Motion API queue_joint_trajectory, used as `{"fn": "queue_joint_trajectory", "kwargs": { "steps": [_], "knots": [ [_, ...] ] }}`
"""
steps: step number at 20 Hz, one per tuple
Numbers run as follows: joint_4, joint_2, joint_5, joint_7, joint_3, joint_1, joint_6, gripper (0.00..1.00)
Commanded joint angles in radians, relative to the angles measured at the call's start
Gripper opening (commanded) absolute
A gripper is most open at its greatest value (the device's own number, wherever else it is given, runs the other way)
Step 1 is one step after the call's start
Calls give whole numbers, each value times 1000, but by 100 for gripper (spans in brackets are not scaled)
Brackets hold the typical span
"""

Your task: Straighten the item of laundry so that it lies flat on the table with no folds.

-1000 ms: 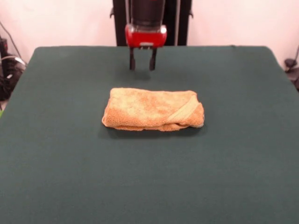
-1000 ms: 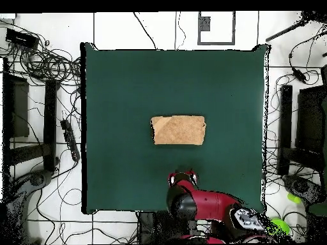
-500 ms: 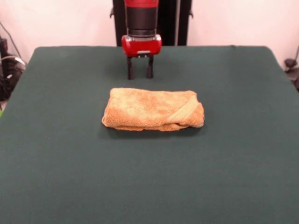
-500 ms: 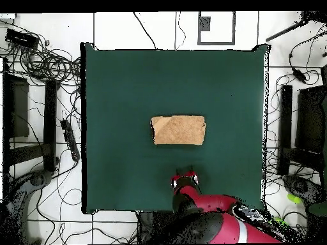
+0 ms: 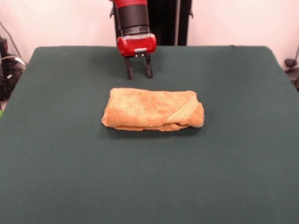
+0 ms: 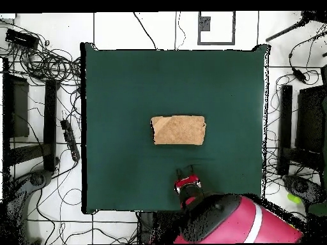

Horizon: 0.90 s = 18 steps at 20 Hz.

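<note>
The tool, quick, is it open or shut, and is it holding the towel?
The tool: open, holding nothing. It hangs behind the folded towel on the robot's side, not touching it.

- Tangled black cables (image 6: 45,60) lie on the white tiled floor (image 6: 121,25).
- A black-framed square (image 6: 215,28) sits on that floor.

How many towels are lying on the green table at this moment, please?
1. The folded orange-tan towel lies near the middle of the table, with the open gripper beyond it, apart. No other towel shows.
</note>
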<state>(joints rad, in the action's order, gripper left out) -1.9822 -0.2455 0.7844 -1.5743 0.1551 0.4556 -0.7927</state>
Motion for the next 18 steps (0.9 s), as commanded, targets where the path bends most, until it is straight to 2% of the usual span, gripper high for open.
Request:
{"fn": "queue_joint_trajectory", "kwargs": {
  "steps": [1,5,10,14,18],
  "knots": [
    [600,363,-225,-31,-110,-42,494,100],
    [531,296,-305,-51,-96,-76,591,100],
    [452,188,-417,-43,-44,-166,747,100],
    [421,133,-382,-52,-94,-144,783,100],
    [401,101,-281,-67,-198,-70,757,100]
  ]
}}
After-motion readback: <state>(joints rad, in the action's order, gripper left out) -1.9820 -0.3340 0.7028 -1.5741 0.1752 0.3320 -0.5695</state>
